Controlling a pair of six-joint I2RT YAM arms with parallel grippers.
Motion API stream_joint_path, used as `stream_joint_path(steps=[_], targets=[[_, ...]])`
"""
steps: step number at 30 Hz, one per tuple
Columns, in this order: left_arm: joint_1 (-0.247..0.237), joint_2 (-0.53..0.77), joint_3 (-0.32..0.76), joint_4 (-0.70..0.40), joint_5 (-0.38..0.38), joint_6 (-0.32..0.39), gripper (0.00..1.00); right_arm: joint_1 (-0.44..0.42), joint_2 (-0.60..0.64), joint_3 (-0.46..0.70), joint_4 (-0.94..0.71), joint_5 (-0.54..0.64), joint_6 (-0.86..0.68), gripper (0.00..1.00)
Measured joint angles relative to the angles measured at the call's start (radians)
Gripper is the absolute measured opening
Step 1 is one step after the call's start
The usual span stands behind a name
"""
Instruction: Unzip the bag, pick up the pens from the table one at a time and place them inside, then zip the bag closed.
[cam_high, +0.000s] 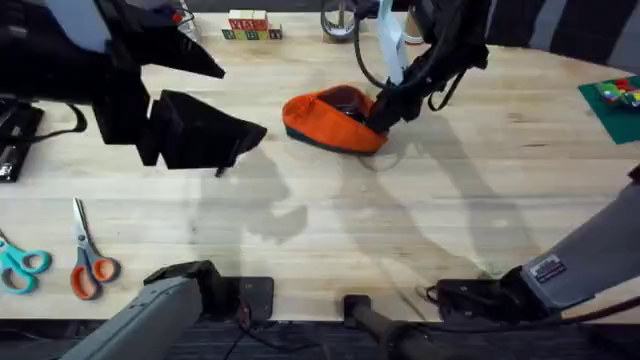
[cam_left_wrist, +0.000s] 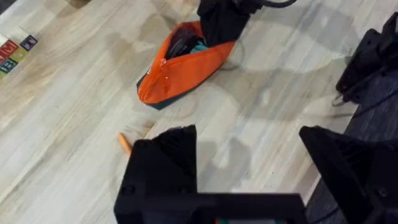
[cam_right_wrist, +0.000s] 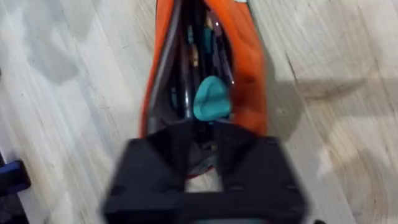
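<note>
The orange bag (cam_high: 322, 120) lies unzipped at the table's (cam_high: 330, 230) far middle. Dark items and a teal thing (cam_right_wrist: 210, 98) show through the opening of the bag (cam_right_wrist: 249, 68). My right gripper (cam_high: 385, 110) sits at the bag's right end, its fingers (cam_right_wrist: 249, 168) slightly open in the bag's mouth. My left gripper (cam_high: 235, 145) hovers left of the bag, high under the camera, and in its own view the left gripper (cam_left_wrist: 245, 134) is wide open and holds nothing. An orange pen (cam_left_wrist: 124, 143) lies on the wood near the bag (cam_left_wrist: 180, 68), partly behind one left finger (cam_left_wrist: 165, 168).
Orange-handled scissors (cam_high: 90, 268) and teal-handled scissors (cam_high: 20, 265) lie at the front left. Lettered blocks (cam_high: 250, 27) and a roll (cam_high: 340, 22) stand at the far edge. A green mat (cam_high: 612, 100) with small pieces lies at the right edge. Bare wood spans the middle.
</note>
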Motion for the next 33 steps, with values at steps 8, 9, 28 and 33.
stream_joint_path(steps=[8, 9, 28, 33], targets=[[0.000, 0.000, 0.000, 0.000, 0.000, 0.000, 0.995, 0.009, 0.000, 0.000, -0.007, -0.008, 0.015, 0.995], [0.000, 0.000, 0.000, 0.000, 0.000, 0.000, 0.995, 0.009, 0.000, 0.000, -0.007, -0.008, 0.019, 0.996], [0.000, 0.000, 0.000, 0.004, -0.013, 0.000, 0.995, 0.010, -0.166, 0.001, -0.008, -0.007, 0.083, 0.997], [0.000, 0.000, 0.000, 0.008, -0.013, 0.000, 0.995, 0.011, -0.246, 0.001, -0.018, -0.007, 0.095, 0.997]])
